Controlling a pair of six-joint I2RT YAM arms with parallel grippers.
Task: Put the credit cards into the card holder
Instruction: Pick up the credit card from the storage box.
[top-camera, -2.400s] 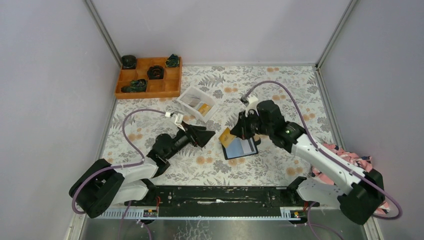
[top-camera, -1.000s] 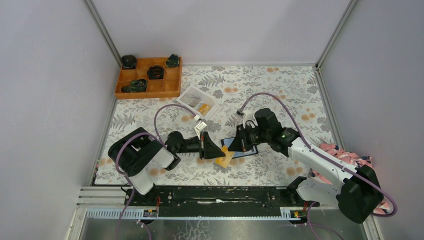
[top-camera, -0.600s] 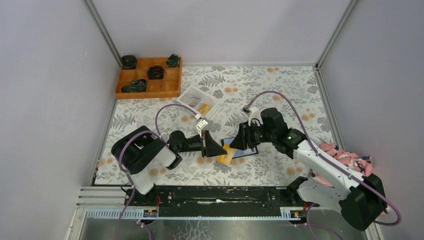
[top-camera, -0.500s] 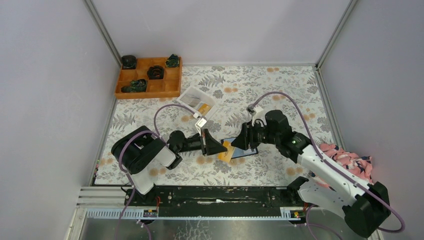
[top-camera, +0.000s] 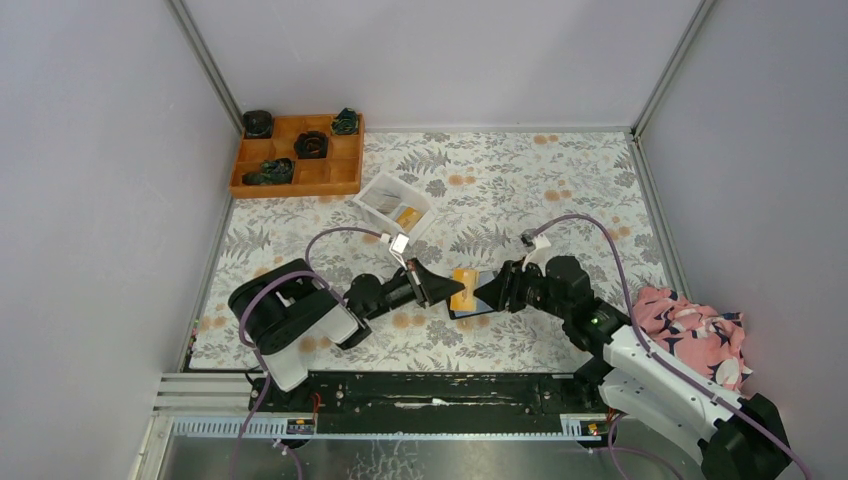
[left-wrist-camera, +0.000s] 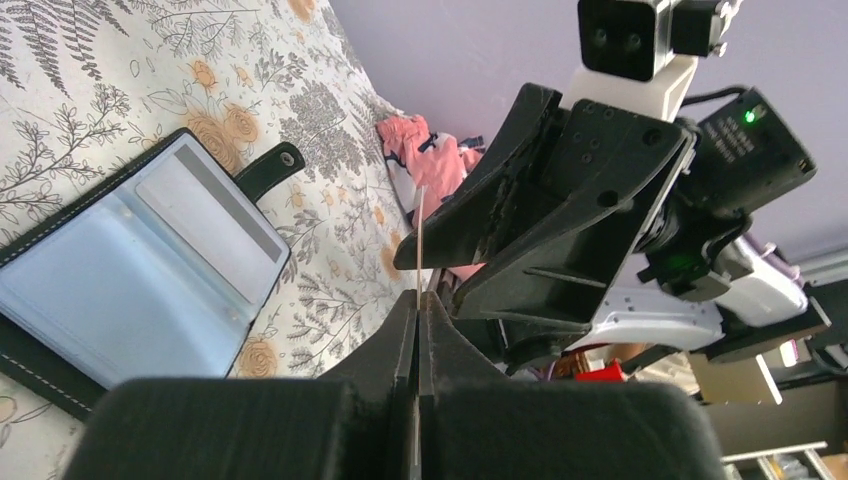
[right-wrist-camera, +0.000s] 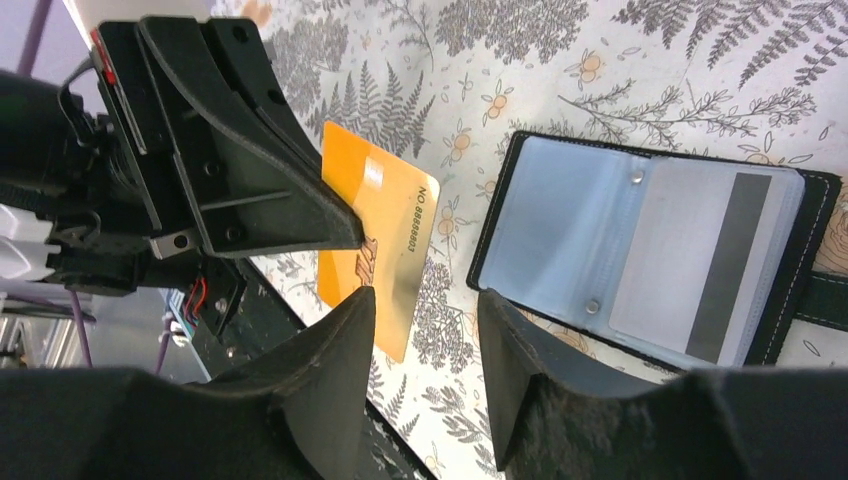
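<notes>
My left gripper (top-camera: 447, 289) is shut on an orange-yellow credit card (top-camera: 463, 290) and holds it on edge well above the table. That card (right-wrist-camera: 385, 238) faces the right wrist view, pinched at its left side by the left gripper (right-wrist-camera: 348, 236). In the left wrist view the card (left-wrist-camera: 418, 235) shows only as a thin edge rising from my left gripper (left-wrist-camera: 417, 298). The black card holder (right-wrist-camera: 540, 245) lies open with a whitish-grey card (right-wrist-camera: 700, 262) in one pocket. My right gripper (right-wrist-camera: 425, 305) stands open beside the orange card, holding nothing.
An orange compartmented box (top-camera: 297, 153) with dark items sits at the back left. In front of it lies a white tray (top-camera: 378, 190) with more cards inside. A pink cloth (top-camera: 692, 326) lies at the right edge. The arms' tips nearly meet over the card holder (top-camera: 484, 306).
The right gripper has opened, let go of the orange card and drawn back only a little. The left gripper has shut on the card and taken it over.
</notes>
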